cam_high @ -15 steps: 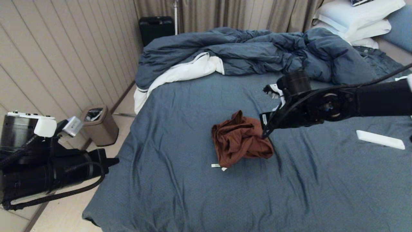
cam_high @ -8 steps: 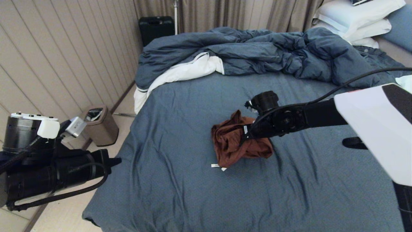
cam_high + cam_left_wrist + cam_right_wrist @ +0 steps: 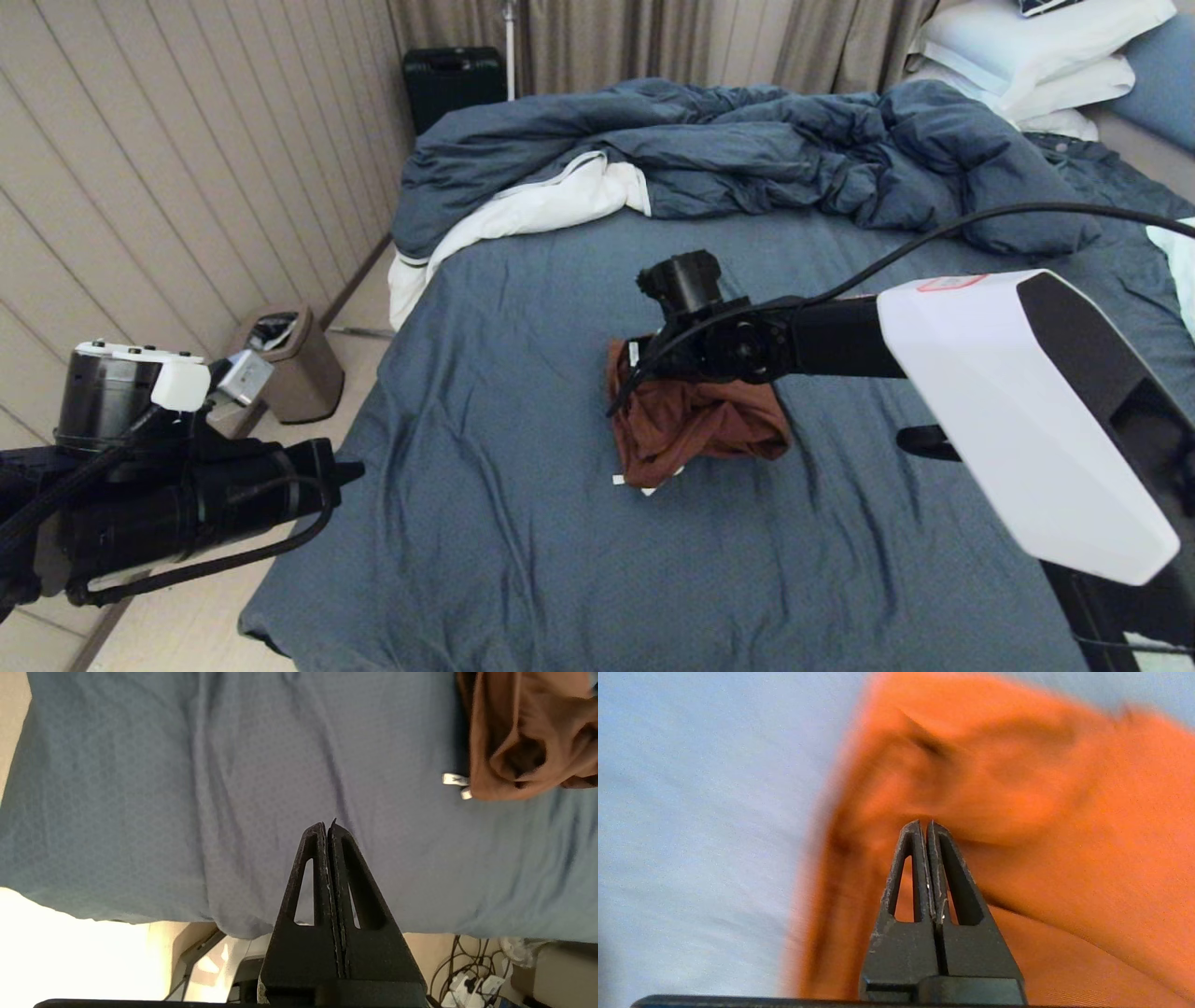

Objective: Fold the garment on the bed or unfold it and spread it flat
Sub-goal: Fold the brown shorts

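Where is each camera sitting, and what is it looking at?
Head: on the robot's head, looking down at the bed; both arms show.
Left wrist: behind the shut left gripper, facing the sheet and shorts.
Right wrist: behind the shut right gripper, close above the shorts.
All three views share the shorts.

Head cam: high, looks fwd/down over bed [image 3: 523, 551]. Wrist cams sit behind each tool; right v. close on garment [image 3: 1064, 835], left farther. All share garment + sheet.
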### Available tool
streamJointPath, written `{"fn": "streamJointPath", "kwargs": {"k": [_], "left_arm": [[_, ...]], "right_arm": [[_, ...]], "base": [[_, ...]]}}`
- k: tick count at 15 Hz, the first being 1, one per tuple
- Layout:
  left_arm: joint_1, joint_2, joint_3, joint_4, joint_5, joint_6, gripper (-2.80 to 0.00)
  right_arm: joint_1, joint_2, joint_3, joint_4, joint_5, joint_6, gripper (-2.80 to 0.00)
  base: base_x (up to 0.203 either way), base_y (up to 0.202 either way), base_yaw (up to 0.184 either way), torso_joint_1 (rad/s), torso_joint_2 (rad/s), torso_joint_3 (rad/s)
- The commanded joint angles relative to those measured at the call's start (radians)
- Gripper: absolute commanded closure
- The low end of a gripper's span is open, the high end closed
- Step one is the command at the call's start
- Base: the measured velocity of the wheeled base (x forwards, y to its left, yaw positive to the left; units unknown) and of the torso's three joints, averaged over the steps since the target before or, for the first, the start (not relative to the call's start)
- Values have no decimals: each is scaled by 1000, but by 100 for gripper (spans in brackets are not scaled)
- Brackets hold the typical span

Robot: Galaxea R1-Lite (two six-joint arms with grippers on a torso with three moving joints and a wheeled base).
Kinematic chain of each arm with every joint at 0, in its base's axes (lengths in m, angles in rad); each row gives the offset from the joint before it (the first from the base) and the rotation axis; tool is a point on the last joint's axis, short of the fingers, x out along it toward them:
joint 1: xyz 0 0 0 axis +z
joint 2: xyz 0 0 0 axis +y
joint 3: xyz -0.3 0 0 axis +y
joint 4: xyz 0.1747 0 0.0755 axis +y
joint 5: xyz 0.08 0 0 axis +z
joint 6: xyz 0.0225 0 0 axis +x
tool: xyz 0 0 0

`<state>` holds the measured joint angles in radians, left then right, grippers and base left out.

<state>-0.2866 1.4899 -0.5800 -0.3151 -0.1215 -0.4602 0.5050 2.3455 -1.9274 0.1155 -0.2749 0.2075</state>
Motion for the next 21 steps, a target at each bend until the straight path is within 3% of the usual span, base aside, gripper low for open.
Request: {"fn": "streamJointPath", "kwargs": {"k": [1, 6, 14, 16, 21], "left_arm": [[-1, 27, 2, -2, -1, -3, 0], [0, 44, -1, -4, -1, -5, 0], [-3, 46, 0, -9, -4, -3, 0], [-5, 43, 0, -9, -4, -5, 0], [-5, 36, 2, -9, -4, -5, 0]], "right_arm": [[38, 0, -29, -62, -33, -2, 0], [17, -149, 59, -62, -61, -14, 0], [-90, -508, 631, -131, 16, -52, 0], [-111, -519, 718, -153, 38, -52, 0], [-139, -411, 768, -202, 61, -48, 0]], "base": [[0, 0, 0, 0, 0, 0], [0, 0, 0, 0, 0, 0], [0, 0, 0, 0, 0, 0], [0, 0, 0, 0, 0, 0], [0, 0, 0, 0, 0, 0]]}}
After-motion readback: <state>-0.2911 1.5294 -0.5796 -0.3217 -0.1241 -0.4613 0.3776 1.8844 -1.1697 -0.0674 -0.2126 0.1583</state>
